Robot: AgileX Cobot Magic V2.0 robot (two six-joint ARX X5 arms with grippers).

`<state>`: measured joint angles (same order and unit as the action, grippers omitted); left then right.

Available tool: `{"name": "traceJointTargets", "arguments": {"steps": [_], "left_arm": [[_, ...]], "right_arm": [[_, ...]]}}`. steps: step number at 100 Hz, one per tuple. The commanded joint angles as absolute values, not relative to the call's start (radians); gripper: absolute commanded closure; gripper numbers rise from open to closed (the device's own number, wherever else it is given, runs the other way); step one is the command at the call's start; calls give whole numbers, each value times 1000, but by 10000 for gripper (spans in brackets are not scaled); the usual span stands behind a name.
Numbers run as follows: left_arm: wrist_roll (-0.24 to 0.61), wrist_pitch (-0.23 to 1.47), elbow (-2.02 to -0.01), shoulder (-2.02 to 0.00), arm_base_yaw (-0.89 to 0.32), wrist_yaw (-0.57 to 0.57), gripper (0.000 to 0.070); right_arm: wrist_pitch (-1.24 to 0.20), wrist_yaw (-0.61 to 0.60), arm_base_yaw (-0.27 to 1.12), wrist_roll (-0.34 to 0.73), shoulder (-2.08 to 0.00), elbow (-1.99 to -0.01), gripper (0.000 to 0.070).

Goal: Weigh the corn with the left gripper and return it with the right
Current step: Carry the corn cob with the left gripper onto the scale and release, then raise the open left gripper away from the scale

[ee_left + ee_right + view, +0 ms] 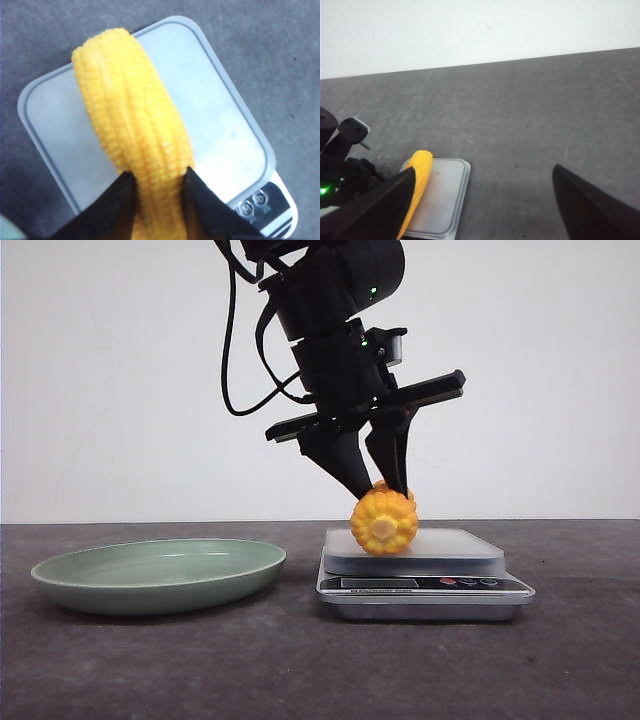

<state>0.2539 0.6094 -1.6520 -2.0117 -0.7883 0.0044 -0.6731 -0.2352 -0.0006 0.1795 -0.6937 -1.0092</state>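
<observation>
The orange-yellow corn [384, 521] lies on the white platform of the kitchen scale [424, 570], its pale cut end facing me in the front view. My left gripper [380, 486] comes down on it from above, its two black fingers pressed against the cob's sides. In the left wrist view the corn [132, 130] runs lengthwise across the scale platform [215, 110], with my left gripper [156, 187] shut on its near end. My right gripper [482, 200] is open with nothing between its fingers, off to the side of the scale [442, 195] and the corn [417, 185].
A pale green plate [158, 574] sits on the dark table to the left of the scale. The scale's display and buttons [468, 582] face the front. A white wall stands behind the table.
</observation>
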Motion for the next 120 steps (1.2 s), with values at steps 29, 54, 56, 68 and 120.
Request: {"name": "traceJointTargets", "arguments": {"steps": [29,54,56,68,120], "left_arm": [[243,603,-1682,-2037,-805,7,356],[212,668,-1763,-1995,-805,6,301],[207,672,-1774,-1987,-805,6,301],[183,696,-1841,-1926,-805,7,302],[50,927,-1999,-1472,-740,-208,305]], "right_arm": [[-667,-235,1,168,-698,-1029,147],[-667,-232,1,168,-698,-1029,147],[-667,-231,1,167,-698,-1029,147],[-667,-231,1,167,-698,-1029,147],[-667,-233,1,168,-698,-1029,147]]}}
